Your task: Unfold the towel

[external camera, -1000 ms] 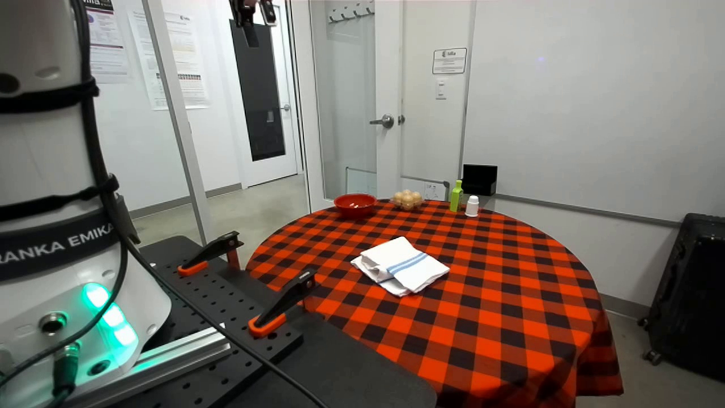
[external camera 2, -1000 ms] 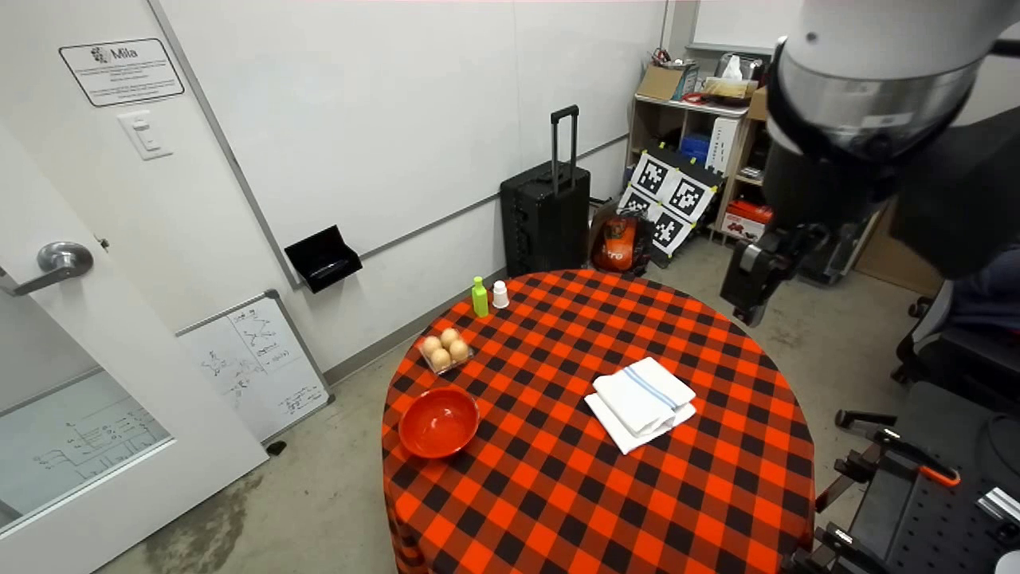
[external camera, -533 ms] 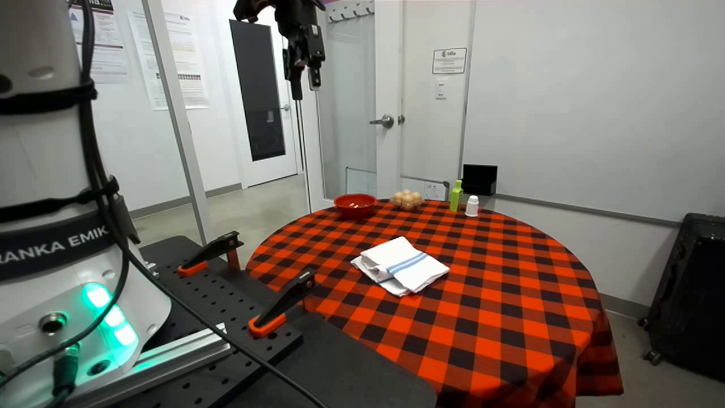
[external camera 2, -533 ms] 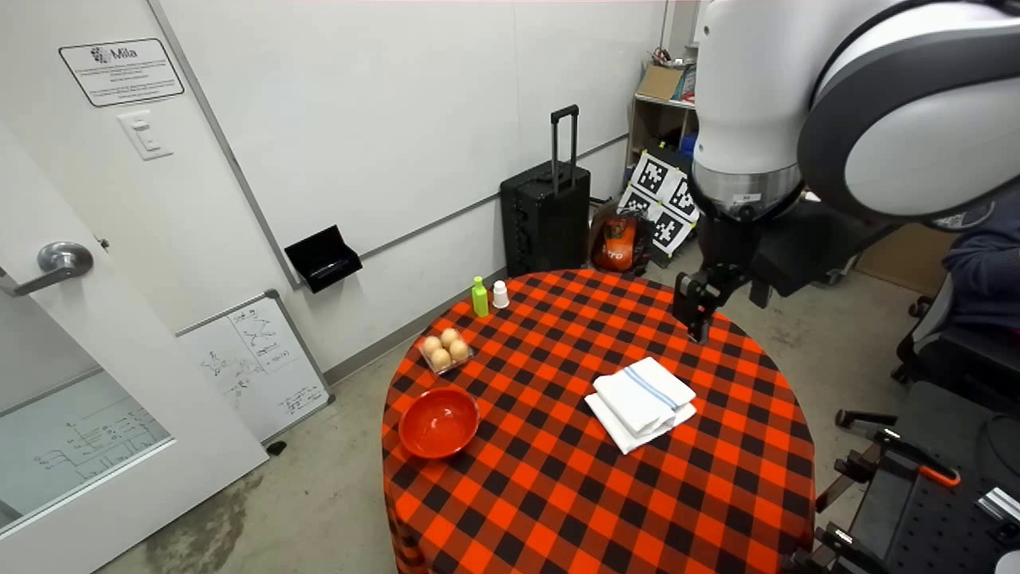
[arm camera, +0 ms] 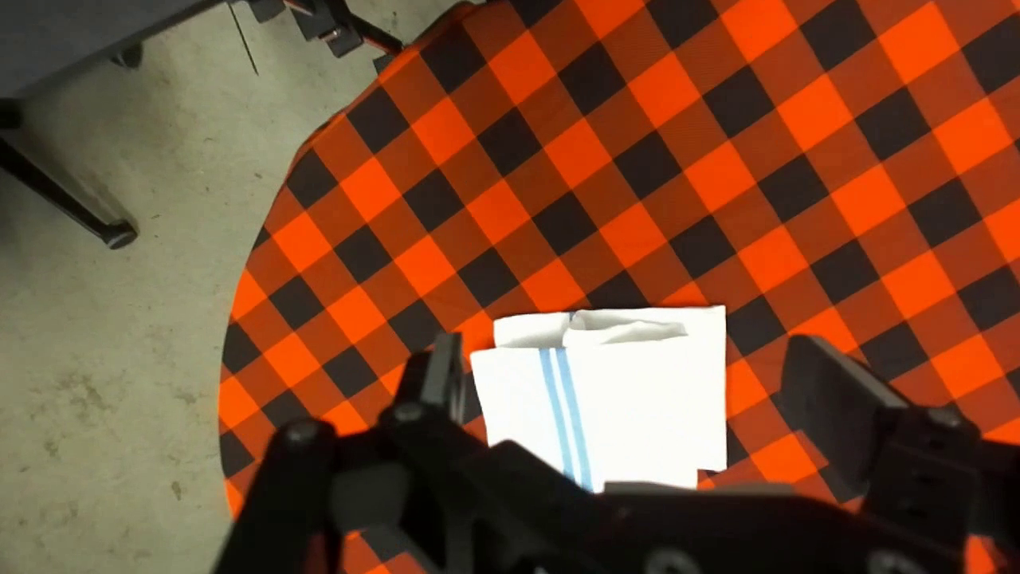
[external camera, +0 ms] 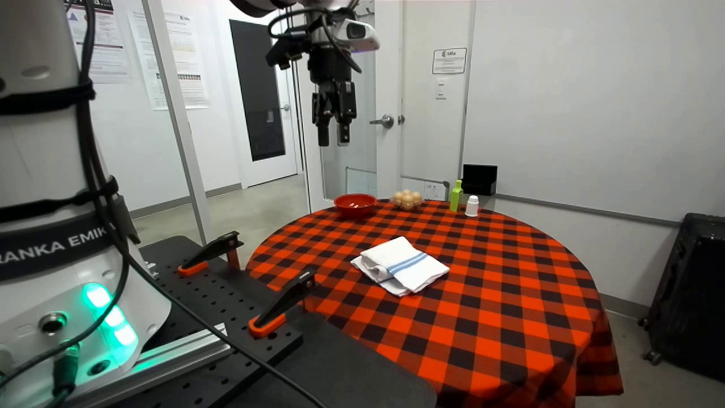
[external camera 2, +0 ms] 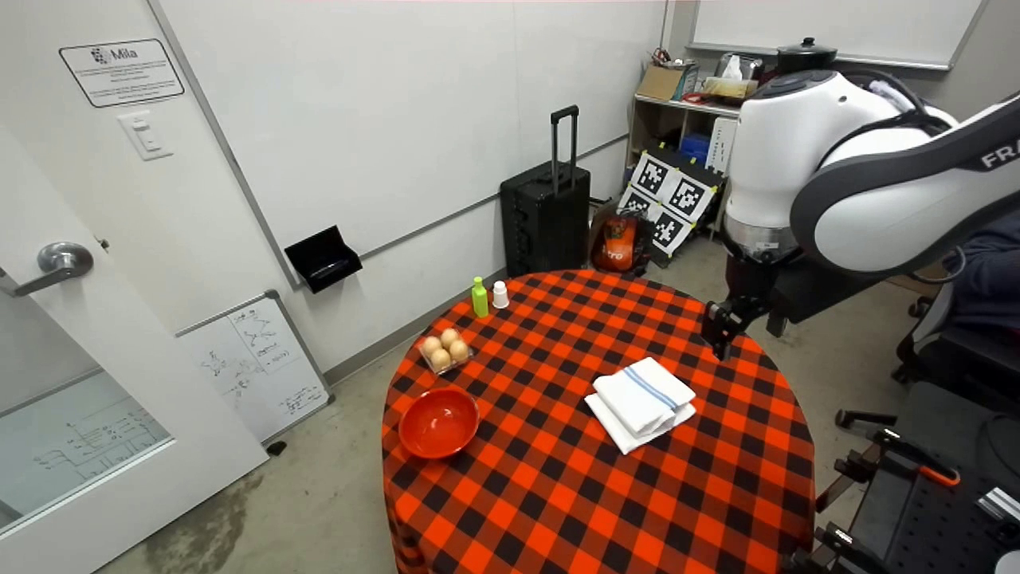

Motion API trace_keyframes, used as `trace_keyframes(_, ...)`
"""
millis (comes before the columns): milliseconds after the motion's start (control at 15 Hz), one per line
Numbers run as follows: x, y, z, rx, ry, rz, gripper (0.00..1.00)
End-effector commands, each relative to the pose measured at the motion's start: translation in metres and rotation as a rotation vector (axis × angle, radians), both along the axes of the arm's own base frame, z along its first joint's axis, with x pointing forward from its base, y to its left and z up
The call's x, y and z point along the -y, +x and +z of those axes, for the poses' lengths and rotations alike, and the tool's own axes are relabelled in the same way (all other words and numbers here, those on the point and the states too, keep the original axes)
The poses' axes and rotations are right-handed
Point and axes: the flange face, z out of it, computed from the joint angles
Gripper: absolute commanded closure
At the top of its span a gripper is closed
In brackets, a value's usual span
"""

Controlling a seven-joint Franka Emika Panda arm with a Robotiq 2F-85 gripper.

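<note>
The white towel with blue stripes lies folded in loose layers on the checked tablecloth, seen in both exterior views (external camera: pixel 403 265) (external camera 2: pixel 644 399). In the wrist view the towel (arm camera: pixel 637 406) shows an open fold along its upper edge, and its lower part is hidden behind the gripper body. My gripper (external camera: pixel 333 139) hangs pointing down, well above the table and apart from the towel. It also shows in an exterior view (external camera 2: pixel 723 343) near the robot's side of the table. In the wrist view the gripper's fingers (arm camera: pixel 625 347) are wide apart with nothing between them, the towel lying below.
On the round table with the red-and-black cloth (external camera: pixel 510 294) stand a red bowl (external camera 2: pixel 439 423), a pack of eggs (external camera 2: pixel 445 351), a green bottle (external camera 2: pixel 480 297) and a white shaker (external camera 2: pixel 500 295), all away from the towel. Clamps (external camera: pixel 283 303) sit on the robot's black mount.
My gripper has come down from the top of the picture and moved over toward the table. The towel and the other objects have not moved.
</note>
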Motion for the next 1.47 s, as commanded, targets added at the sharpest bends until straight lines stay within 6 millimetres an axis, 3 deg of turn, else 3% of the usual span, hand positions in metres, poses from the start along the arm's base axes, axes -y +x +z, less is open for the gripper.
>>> trace_keyframes(0,0.037,-0.001,-0.033,0.06,0.093,0.102,0.0)
trace_keyframes(267,0.07,0.007,-0.059,0.079,0.135,0.247,0.0)
trace_keyframes(333,0.061,-0.001,-0.05,0.062,0.114,0.185,0.0)
trace_keyframes(1000,0.063,0.0,-0.054,0.058,0.117,0.194,0.0)
trace_keyframes(1200,0.065,0.02,-0.056,0.08,0.169,0.216,0.0)
trace_keyframes(1400,0.087,0.039,-0.055,0.139,0.258,0.181,0.0)
